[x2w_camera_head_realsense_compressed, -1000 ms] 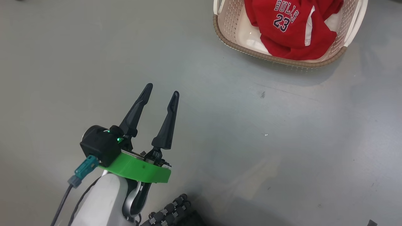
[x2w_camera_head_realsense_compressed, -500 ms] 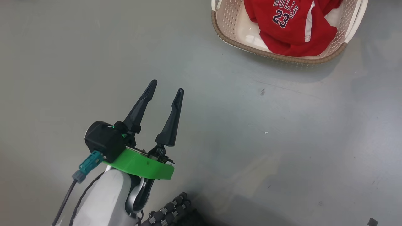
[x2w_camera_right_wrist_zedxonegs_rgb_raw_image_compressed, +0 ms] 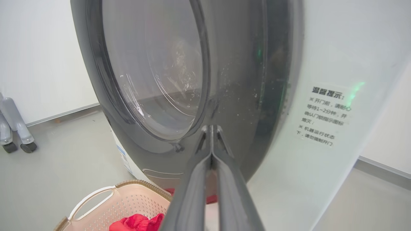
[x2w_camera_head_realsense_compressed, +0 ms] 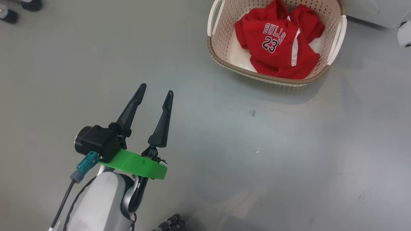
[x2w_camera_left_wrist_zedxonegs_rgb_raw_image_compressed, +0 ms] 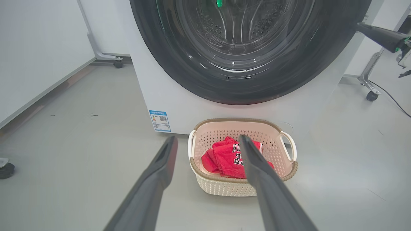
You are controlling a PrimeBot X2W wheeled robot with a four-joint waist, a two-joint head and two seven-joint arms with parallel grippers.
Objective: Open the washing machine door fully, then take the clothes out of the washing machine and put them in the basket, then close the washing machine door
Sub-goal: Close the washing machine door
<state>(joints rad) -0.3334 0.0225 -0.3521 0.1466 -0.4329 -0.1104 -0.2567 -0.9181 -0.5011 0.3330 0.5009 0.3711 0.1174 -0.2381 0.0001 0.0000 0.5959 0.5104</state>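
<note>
The washing machine [x2w_camera_left_wrist_zedxonegs_rgb_raw_image_compressed: 167, 96] stands with its door [x2w_camera_left_wrist_zedxonegs_rgb_raw_image_compressed: 179, 64] lying flat against the white front, and the steel drum shows through the glass. On the floor just before it sits the basket [x2w_camera_head_realsense_compressed: 224, 29], holding the red clothes [x2w_camera_head_realsense_compressed: 276, 48], the "BULLS 23" jersey on top. My left gripper [x2w_camera_head_realsense_compressed: 155, 89] hangs open over bare floor, well short of the basket [x2w_camera_left_wrist_zedxonegs_rgb_raw_image_compressed: 224, 189], and holds nothing. My right gripper [x2w_camera_right_wrist_zedxonegs_rgb_raw_image_compressed: 211, 128] is shut on nothing. Its tip is at the black rim of the door [x2w_camera_right_wrist_zedxonegs_rgb_raw_image_compressed: 244, 96], on the door's right side [x2w_camera_left_wrist_zedxonegs_rgb_raw_image_compressed: 359, 25].
Castors of wheeled stands sit on the grey floor left [x2w_camera_left_wrist_zedxonegs_rgb_raw_image_compressed: 117, 62] and right [x2w_camera_left_wrist_zedxonegs_rgb_raw_image_compressed: 372, 94] of the machine. Grey stand legs [x2w_camera_right_wrist_zedxonegs_rgb_raw_image_compressed: 16, 134] rise by the white wall. A blue label [x2w_camera_left_wrist_zedxonegs_rgb_raw_image_compressed: 160, 121] is low on the machine's front.
The head camera has tilted up, so more of the basket and a corner of the machine have come into view. The left gripper stays open at much the same place.
</note>
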